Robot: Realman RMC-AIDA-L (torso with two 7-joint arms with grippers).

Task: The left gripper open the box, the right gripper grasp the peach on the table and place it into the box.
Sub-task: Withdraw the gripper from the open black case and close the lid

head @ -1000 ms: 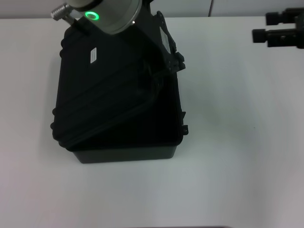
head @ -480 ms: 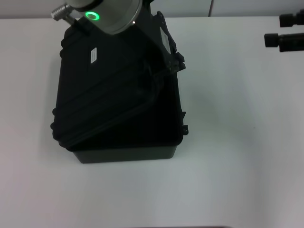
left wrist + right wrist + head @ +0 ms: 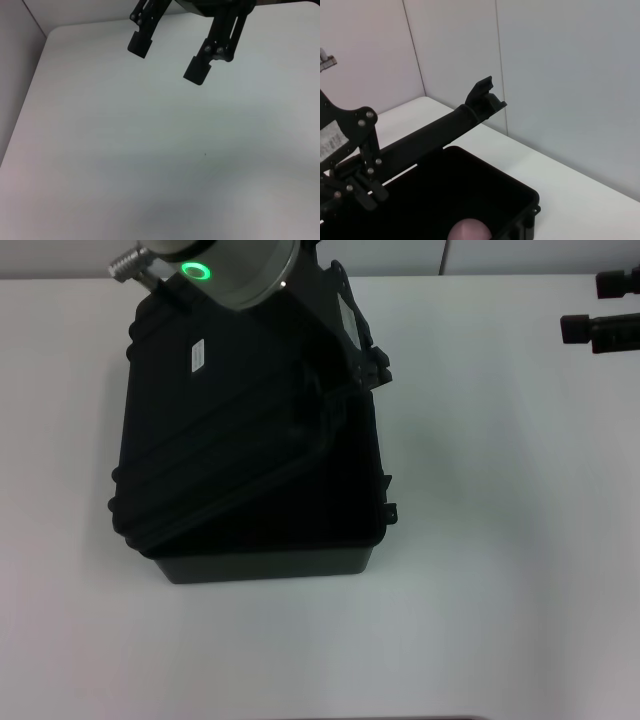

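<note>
task looks nearly done: peach (image 3: 469, 230) apparently inside the box (image 3: 250, 540), lid held up by left gripper (image 3: 350, 360), jaws clamped on it; right gripper (image 3: 598, 308) far right over the surface (image 3: 500, 540), jaws apart, empty.

- A white table (image 3: 480, 540) fills most of the head view, smooth and matte
- 1 tiny dark speck (image 3: 205, 154) sits on the tabletop in the left wrist view
- Pale wall panels (image 3: 560, 75) rise behind the table's far edge, with thin vertical seams between them
- A soft grey shadow (image 3: 440, 480) lies across the tabletop
</note>
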